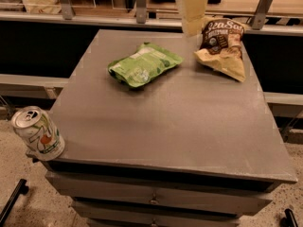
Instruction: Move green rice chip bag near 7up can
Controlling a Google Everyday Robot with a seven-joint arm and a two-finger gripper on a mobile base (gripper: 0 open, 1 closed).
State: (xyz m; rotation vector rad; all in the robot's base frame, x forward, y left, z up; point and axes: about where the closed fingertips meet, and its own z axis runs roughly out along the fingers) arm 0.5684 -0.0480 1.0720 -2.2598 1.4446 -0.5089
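Observation:
The green rice chip bag (144,64) lies flat on the grey table top (180,126), toward the back and left of the middle. The 7up can (38,132) stands upright on the table's front left corner, well apart from the bag. My gripper (192,25) is a pale, blurred shape at the top of the camera view. It hangs above the table's far edge, to the right of and behind the green bag, and holds nothing that I can see.
A brown-and-tan chip bag (221,46) lies at the back right of the table, just right of the gripper. Drawers (151,197) sit under the table top. A counter with metal posts (140,4) runs behind the table.

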